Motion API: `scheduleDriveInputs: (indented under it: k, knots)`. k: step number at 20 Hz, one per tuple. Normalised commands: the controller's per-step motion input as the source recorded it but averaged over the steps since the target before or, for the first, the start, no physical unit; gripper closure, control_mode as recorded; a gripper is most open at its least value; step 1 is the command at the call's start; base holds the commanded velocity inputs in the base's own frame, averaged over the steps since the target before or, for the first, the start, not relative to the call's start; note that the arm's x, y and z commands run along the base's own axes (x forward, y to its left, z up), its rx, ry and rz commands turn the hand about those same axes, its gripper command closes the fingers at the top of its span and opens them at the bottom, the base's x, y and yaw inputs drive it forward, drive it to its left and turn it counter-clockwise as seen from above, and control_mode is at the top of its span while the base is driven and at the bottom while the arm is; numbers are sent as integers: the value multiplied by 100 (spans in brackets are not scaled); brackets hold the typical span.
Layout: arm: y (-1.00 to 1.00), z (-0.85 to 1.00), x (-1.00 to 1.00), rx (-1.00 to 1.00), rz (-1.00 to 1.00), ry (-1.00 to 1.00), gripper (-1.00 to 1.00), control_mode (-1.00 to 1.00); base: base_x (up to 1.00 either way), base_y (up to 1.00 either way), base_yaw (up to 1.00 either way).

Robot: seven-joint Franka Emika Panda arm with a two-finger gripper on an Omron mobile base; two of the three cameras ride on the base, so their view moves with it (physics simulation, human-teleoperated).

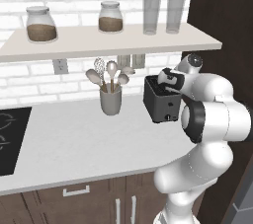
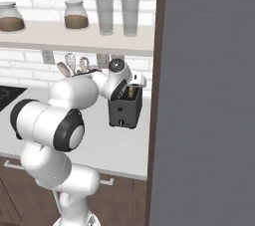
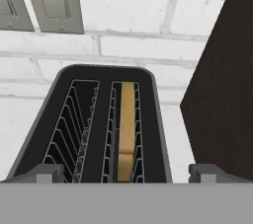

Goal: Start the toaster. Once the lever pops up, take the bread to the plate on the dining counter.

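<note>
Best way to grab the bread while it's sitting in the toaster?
Grip the bread by its top edge, coming straight down from above. It stands upright on edge in the toaster's right slot, so one of the fingers goes on each flat face.

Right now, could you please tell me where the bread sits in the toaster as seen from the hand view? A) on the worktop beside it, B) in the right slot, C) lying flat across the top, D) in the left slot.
B: in the hand view the bread stands edge-up inside the right slot of the toaster, while the left slot shows bare wire guides.
</note>
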Motion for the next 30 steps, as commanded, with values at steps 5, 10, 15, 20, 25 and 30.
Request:
scheduleDriveInputs:
  k: [5, 10, 15, 20, 25, 30]
  knots:
    - [0, 0, 0, 0, 0, 0, -100, -100, 0, 0, 0]
    - [0, 0, 0, 0, 0, 0, -100, -100, 0, 0, 0]
    - [0, 0, 0, 0, 0, 0, -100, -100, 0, 0, 0]
    - [0, 0, 0, 0, 0, 0, -100, -100, 0, 0, 0]
    - [0, 0, 0, 0, 0, 0, -100, -100, 0, 0, 0]
    - [0, 0, 0, 0, 0, 0, -100, -100, 0, 0, 0]
